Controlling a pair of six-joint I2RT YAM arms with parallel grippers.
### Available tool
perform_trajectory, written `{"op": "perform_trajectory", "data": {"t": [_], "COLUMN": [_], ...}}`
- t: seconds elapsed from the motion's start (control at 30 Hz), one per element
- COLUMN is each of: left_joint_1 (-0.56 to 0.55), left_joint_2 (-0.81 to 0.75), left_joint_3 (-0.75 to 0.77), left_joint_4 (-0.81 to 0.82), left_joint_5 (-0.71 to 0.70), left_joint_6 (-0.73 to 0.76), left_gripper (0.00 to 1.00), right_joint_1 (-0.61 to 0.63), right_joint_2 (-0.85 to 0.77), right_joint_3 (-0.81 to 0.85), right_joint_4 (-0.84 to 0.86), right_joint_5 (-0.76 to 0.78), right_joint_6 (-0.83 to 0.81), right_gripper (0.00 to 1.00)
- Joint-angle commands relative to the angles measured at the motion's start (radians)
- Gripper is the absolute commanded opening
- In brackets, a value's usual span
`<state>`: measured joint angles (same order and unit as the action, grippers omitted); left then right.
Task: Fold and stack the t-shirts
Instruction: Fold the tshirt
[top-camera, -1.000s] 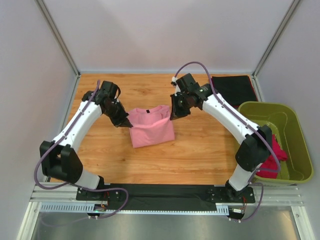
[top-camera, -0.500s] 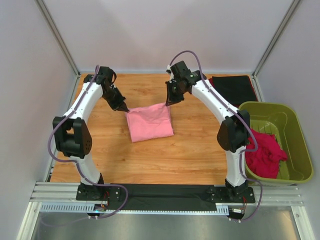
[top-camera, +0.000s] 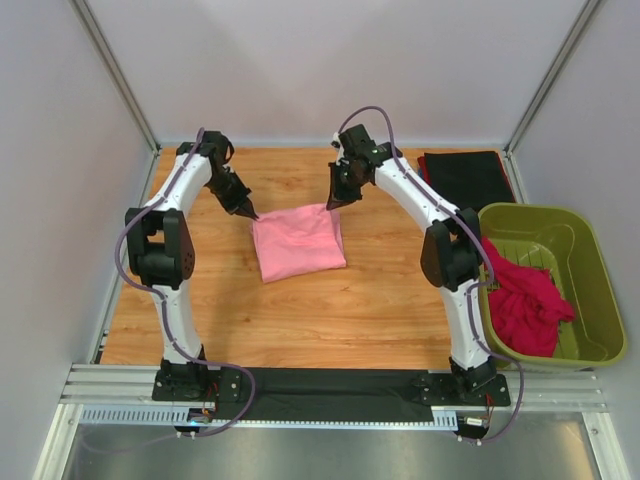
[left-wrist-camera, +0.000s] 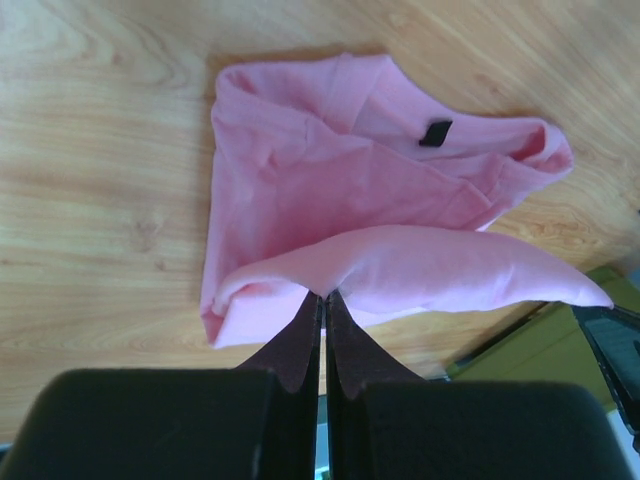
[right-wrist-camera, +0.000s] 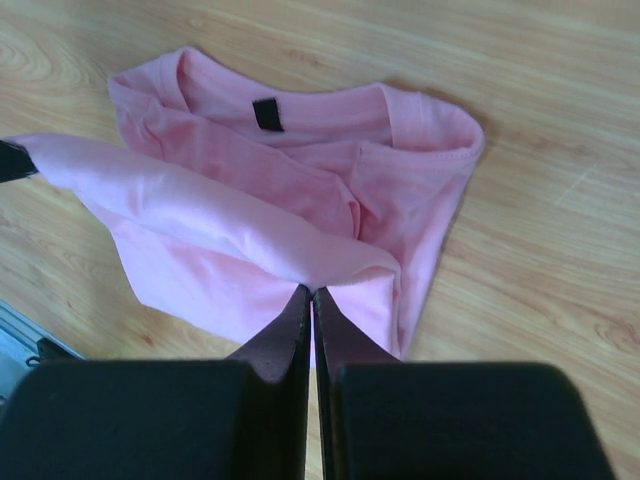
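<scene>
A light pink t-shirt (top-camera: 297, 241) lies partly folded in the middle of the wooden table, its collar and black label (right-wrist-camera: 266, 113) facing up. My left gripper (top-camera: 252, 215) is shut on the shirt's far left corner (left-wrist-camera: 325, 285). My right gripper (top-camera: 331, 204) is shut on the far right corner (right-wrist-camera: 312, 280). Between the two the far edge is lifted into a taut fold (left-wrist-camera: 450, 265) over the rest of the shirt. A black folded t-shirt (top-camera: 468, 178) lies at the back right. A magenta-red t-shirt (top-camera: 525, 305) is crumpled in the tub.
An olive-green plastic tub (top-camera: 590, 262) stands at the right edge of the table. Grey walls close the table at the back and sides, with metal posts at the far corners. Bare wood (top-camera: 330, 320) runs from the pink shirt to the black rail at the near edge.
Both grippers have carried the pink shirt's edge away from the arm bases toward the back of the table. The arms stretched out, uncovering the magenta-red shirt in the tub.
</scene>
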<state>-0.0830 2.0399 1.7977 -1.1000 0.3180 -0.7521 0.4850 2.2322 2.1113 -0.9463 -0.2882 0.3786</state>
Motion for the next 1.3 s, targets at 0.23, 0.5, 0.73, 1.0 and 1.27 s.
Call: {"op": "perform_trajectory", "data": {"t": [0.23,0.5,0.73,1.0,1.27], "left_joint_1": [0.025,0.034,-0.021,-0.121,-0.129], "left_joint_2": [0.152,0.114,-0.061,-0.124,-0.127], "left_joint_3": [0.189,0.226,0.040,-0.320,-0.477], "left_joint_4": [0.031,-0.004,0.052,0.242,0.284], "left_joint_5": [0.050,-0.031,-0.042,0.016,-0.016], "left_joint_6": [0.059,0.094,0.166,0.137,0.145], "left_gripper": [0.09,0.30,0.36,0.35,0.35], "right_joint_1": [-0.045,-0.071,-0.075,-0.072,-0.059], "right_joint_2": [0.078,0.083,-0.034,-0.049,-0.166], "right_joint_3": [0.118,0.135,-0.117,-0.315,-0.557], "right_joint_4": [0.102,0.089,0.081,0.124,0.239], "right_joint_5": [0.012,-0.029,-0.114,-0.190,-0.238], "right_joint_6": [0.072,0.060,-0.021,-0.037,-0.020], "right_gripper": [0.00,0.35,0.43,0.45,0.41]}}
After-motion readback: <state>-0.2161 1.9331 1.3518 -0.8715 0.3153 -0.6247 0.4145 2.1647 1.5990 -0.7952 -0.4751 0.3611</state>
